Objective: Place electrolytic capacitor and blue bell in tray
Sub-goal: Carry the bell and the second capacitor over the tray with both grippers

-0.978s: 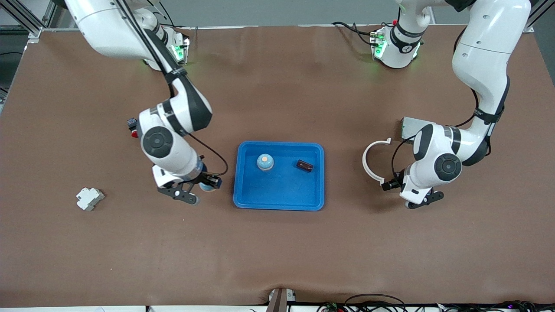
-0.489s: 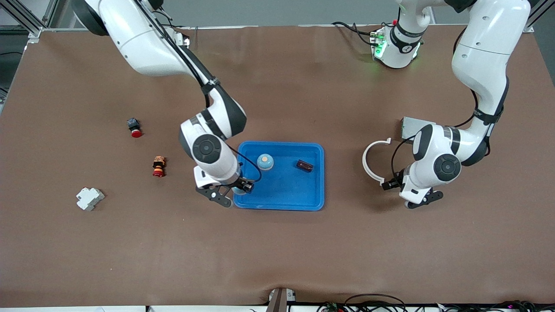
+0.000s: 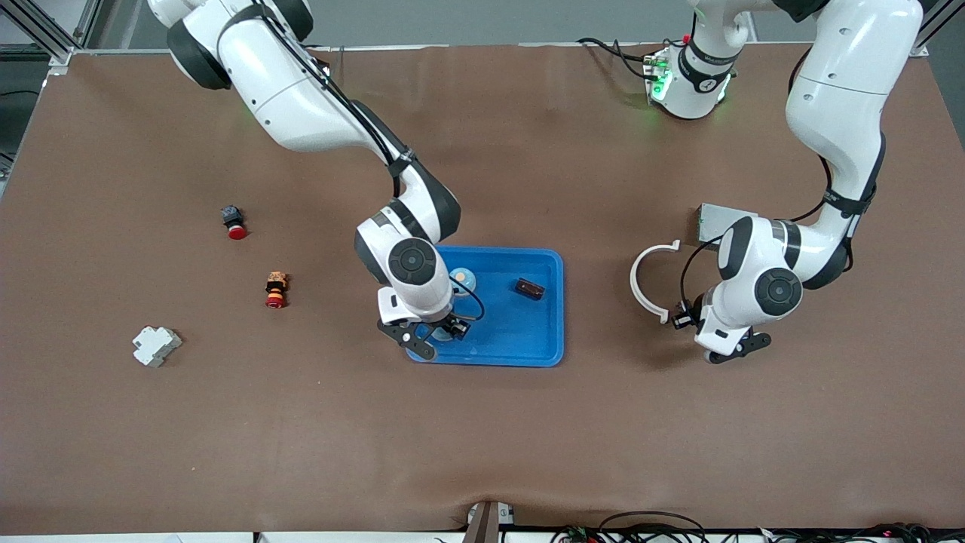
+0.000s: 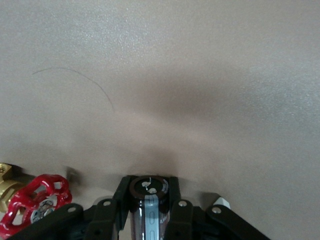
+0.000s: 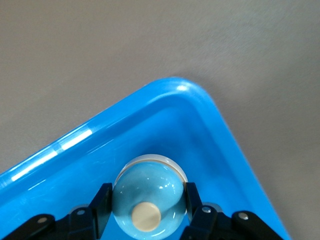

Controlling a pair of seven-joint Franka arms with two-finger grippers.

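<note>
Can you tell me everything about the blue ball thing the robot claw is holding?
The blue bell is a small, round, shiny light-blue dome that looks like glossy plastic, with a cream button on top and a white rim at its base. The right claw is shut on it, one black finger pressing each side. It hangs just inside a corner of the bright blue tray, where another bell like it already sits.

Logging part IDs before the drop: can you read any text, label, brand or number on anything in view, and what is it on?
No text can be read.
electrolytic capacitor, in the left hand: the sleeve shows only a pale stripe.
blue bell, in the right hand over the tray: no marking.
dark part in the tray: too small to read.
</note>
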